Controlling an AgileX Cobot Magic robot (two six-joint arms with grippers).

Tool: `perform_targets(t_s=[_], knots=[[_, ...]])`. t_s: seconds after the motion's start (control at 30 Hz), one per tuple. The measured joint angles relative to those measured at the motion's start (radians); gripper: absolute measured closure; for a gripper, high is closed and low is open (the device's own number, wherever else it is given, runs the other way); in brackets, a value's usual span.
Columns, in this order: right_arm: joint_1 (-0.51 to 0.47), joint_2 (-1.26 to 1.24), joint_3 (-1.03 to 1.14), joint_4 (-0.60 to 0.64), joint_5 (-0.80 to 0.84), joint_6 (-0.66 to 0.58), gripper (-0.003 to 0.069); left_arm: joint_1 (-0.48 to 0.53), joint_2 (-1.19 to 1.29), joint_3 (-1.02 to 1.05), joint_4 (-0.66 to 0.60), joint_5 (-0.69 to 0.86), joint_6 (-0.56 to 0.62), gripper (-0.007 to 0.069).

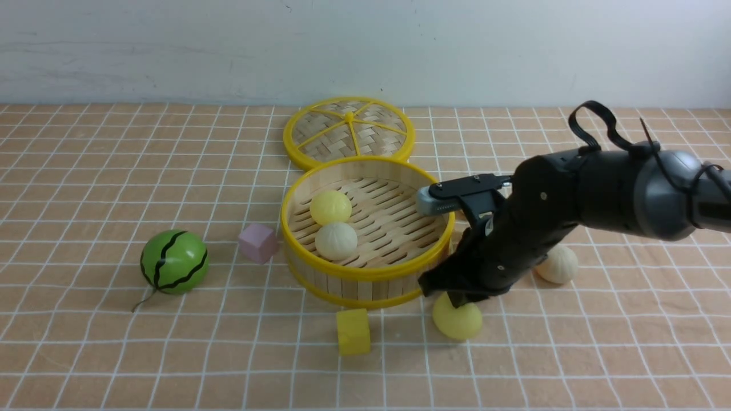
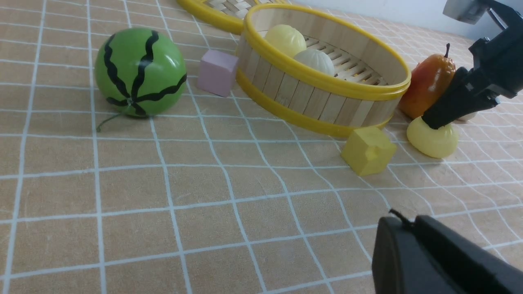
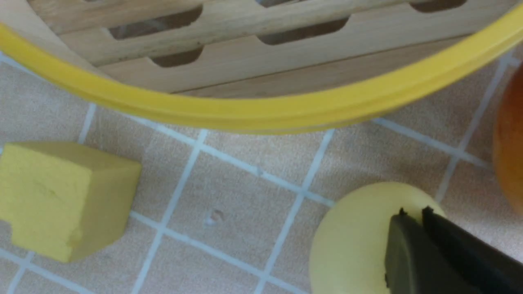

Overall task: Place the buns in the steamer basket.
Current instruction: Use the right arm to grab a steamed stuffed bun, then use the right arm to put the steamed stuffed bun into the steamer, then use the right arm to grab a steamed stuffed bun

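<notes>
While resting on cloth just near-right of basket (image 1: 354, 287), pinched at the crown: near yellow bun (image 1: 458, 321). Clamped by right gripper (image 1: 457, 299), jaws closed fully together and dug into the soft top. Lying inside basket, left half: far yellow bun (image 1: 330, 206), touching white bun (image 1: 336, 240) on its near side. Sitting farther right on cloth, partly behind the arm: second white bun (image 1: 557, 264). Standing against basket's right wall: pear (image 2: 427, 83). Seen only from its own wrist camera: left gripper (image 2: 408, 223), fingers lying together, holding nothing. Placed just near of basket: yellow cube (image 1: 353, 331).
</notes>
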Motion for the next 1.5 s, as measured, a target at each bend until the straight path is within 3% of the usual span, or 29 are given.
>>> perform_targets(t_s=[0.3, 0.5, 0.73, 1.03, 1.13, 1.33, 1.4, 1.5], knots=[[0.000, -0.155, -0.060, 0.029, 0.167, 0.000, 0.0659, 0.000, 0.000, 0.000, 0.000, 0.000, 0.000, 0.0575], [0.000, -0.193, -0.198, 0.091, 0.191, -0.045, 0.0659, 0.000, 0.000, 0.000, 0.000, 0.000, 0.000, 0.0570], [0.000, -0.024, -0.373, 0.146, 0.138, -0.094, 0.0657, 0.000, 0.000, 0.000, 0.000, 0.000, 0.000, 0.0562], [0.000, 0.163, -0.417, 0.166, 0.076, -0.057, 0.0616, 0.000, 0.000, 0.000, 0.000, 0.000, 0.000, 0.0551], [0.000, 0.183, -0.417, 0.195, 0.071, -0.047, 0.0533, 0.000, 0.000, 0.000, 0.000, 0.000, 0.000, 0.0550], [-0.001, 0.149, -0.419, 0.211, 0.078, -0.050, 0.0240, 0.000, 0.000, 0.000, 0.000, 0.000, 0.000, 0.0550], [-0.005, 0.122, -0.419, 0.197, 0.103, -0.060, 0.0201, 0.000, 0.000, 0.000, 0.000, 0.000, 0.000, 0.0548], [-0.038, 0.011, -0.420, 0.071, 0.216, -0.065, 0.0158, 0.000, 0.000, 0.000, 0.000, 0.000, 0.000, 0.0543]])
